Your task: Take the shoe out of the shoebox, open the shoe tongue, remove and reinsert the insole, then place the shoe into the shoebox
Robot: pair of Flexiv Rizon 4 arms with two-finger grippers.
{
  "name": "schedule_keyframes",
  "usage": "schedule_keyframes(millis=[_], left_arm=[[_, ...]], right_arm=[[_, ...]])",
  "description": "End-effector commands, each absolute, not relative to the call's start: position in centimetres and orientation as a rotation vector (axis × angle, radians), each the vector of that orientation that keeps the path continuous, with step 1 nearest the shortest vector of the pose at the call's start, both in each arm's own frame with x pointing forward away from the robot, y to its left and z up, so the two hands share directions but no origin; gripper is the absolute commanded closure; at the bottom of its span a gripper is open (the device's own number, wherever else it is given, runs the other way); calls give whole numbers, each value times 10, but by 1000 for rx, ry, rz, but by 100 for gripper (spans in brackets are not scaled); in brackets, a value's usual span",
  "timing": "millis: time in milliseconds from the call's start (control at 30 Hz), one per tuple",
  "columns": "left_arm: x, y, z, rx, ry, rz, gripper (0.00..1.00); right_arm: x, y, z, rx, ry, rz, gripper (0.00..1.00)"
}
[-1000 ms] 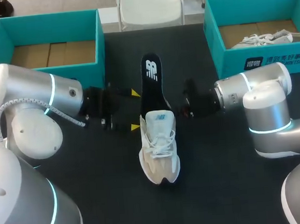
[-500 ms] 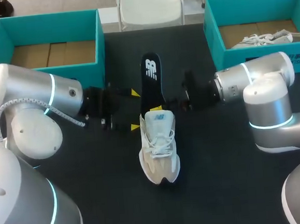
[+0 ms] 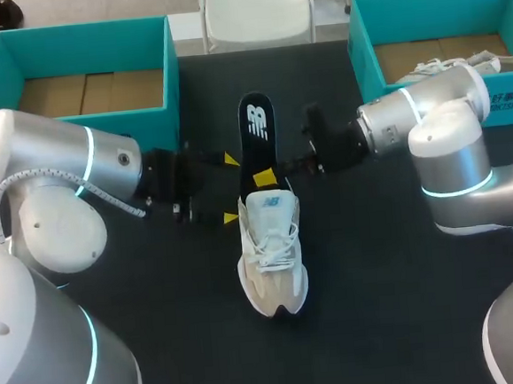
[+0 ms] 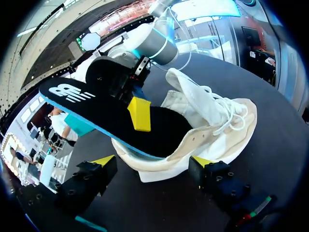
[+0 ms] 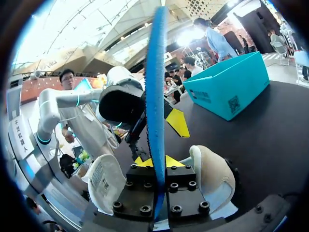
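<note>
**At table centre: insole half out, shoe not clamped**

Risks first, toe end outward.

- shoe (image 3: 273, 262) sits upright on the table (image 3: 382, 324), toe toward the robot, nothing pressing it down. Push the insole (image 3: 256, 130) in and I'd expect the whole shoe to slide toe-ward. Pull, and it drags or tips over its heel.
- tongue (image 4: 190, 94) is lifted off the throat. It could flop back and block the insole's front end. Can't see inside.
- Insole is thin and floppy, so an off-axis push could buckle or twist it in the pinch.
- Both grippers crowd the heel. Either one swinging risks a knock.

Jaws:

- left gripper (image 3: 230, 188): spread wide, both yellow tips on the left side of the shoe. Contact unclear; I read it as a fence at best.
- right gripper (image 5: 158, 162): pressed nearly together, pinching the insole across its flat faces just above the heel collar.

Insole's front is inside the shoe; its heel end sticks up and out toward the far side.

Far corners: left shoebox (image 3: 75, 33) shows bare cardboard floor, right shoebox (image 3: 427, 98) holds a second shoe (image 3: 460, 65). Both are well apart from the shoe.
</note>
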State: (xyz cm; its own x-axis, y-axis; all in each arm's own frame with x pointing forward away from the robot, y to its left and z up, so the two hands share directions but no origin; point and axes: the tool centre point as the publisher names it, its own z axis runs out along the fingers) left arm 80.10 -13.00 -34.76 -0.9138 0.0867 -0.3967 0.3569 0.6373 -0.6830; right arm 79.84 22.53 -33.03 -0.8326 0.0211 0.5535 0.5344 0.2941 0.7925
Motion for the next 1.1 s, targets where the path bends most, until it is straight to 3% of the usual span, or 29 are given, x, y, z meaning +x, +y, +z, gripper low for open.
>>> schedule_keyframes(millis=[33, 433, 500, 533, 933, 1100], left_arm=[[801, -131, -348, 355, 2534, -1157, 0], [801, -131, -348, 355, 2534, -1157, 0], [801, -131, -348, 355, 2534, -1157, 0], [801, -131, -348, 355, 2534, -1157, 0], [801, -131, -348, 355, 2534, -1157, 0], [801, -131, -348, 355, 2534, -1157, 0]], right_arm=[[787, 227, -345, -517, -2107, -1508, 100], [761, 220, -355, -595, -2084, -1451, 100], [763, 221, -350, -591, -2106, -1451, 70], [765, 221, -347, -589, -2122, -1444, 60], [791, 225, -321, -511, -2210, -1454, 59], [801, 227, -325, -484, -2200, -1421, 65]])
